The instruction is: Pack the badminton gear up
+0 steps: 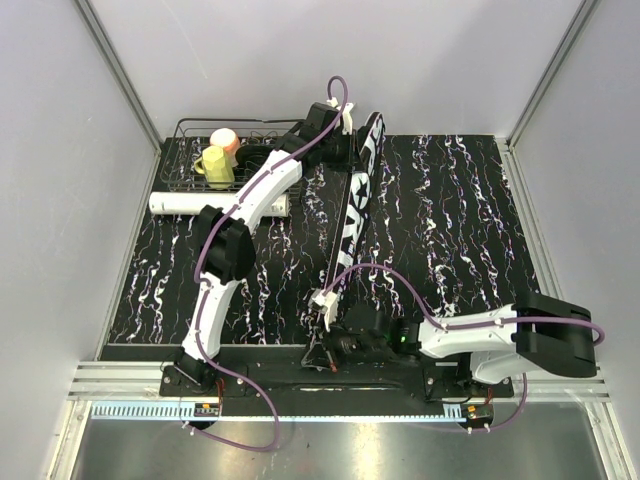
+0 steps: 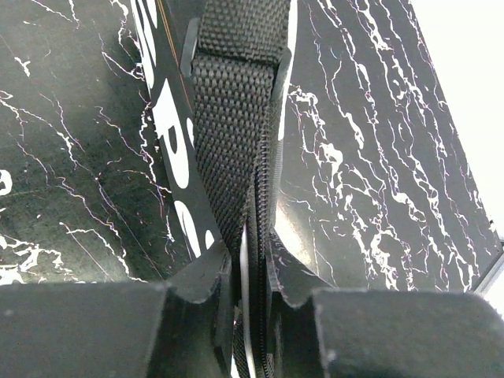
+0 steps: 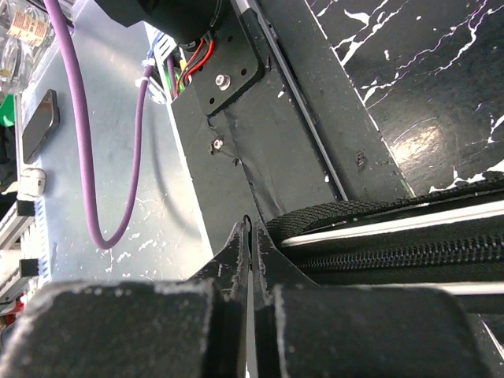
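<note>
Only the top view shows you the whole SPORT bag [image 1: 352, 215]. It is long, black and white-lettered, running from just right of the wire basket [image 1: 255, 124] towards the arm bases. The white tube [image 1: 180, 203] lies just on the near side of that basket. The wrist views show the bag's zip and webbing strap [image 2: 232, 118]. Your left gripper [image 2: 250, 264] is clamped narrow on the bag's end beside the basket. The right gripper [image 3: 248, 252], at the end farthest from it, is pinched almost closed, and you cannot tell on what.

Left gripper [image 2: 252, 264] at bottom centre, fingers pinched tight on the zippered edge of the black bag [image 2: 169, 118]. Woven strap [image 2: 232, 102] runs from the fingers up to top centre, with large white lettering on the panel left of it. Black white-veined table [image 2: 370, 157] on both sides
</note>
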Motion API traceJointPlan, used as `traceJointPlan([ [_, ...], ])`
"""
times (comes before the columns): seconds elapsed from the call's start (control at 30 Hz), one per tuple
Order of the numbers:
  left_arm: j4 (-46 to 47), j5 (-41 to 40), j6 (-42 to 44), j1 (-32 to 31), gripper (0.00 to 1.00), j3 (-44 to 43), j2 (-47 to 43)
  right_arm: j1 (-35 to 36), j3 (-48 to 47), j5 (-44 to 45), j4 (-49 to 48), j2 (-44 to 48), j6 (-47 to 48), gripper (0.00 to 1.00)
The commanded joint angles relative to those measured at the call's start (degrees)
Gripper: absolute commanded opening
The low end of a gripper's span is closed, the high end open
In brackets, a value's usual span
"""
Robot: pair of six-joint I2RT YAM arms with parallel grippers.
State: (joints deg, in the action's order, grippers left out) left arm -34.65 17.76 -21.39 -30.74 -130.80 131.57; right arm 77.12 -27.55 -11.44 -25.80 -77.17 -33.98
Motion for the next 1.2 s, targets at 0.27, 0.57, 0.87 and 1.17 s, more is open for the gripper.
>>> traceJointPlan([
  [0.27,7.68,-4.75,5.47,2.01,0.00,-3.67,-1.75,4.70,-11.63,7.89,28.32,19.03,1.45,0.45],
  [0.57,1.70,-5.27,8.38,0.42,0.00,1.43,-5.19,2.52,-13.50,52.56,51.28,40.59,-9.08,0.96],
  [0.87,12.12,-6.69,-6.61,2.09,0.02,-2.35,1.66,-9.35,-14.11,35.37,56.92,27.70,-15.06,0.96],
  [1.17,15.07,-15.36,-13.61,-0.89,0.07,-10.16,6.16,-16.29,-18.68,30.86,56.12,16.17,-12.52,0.98],
])
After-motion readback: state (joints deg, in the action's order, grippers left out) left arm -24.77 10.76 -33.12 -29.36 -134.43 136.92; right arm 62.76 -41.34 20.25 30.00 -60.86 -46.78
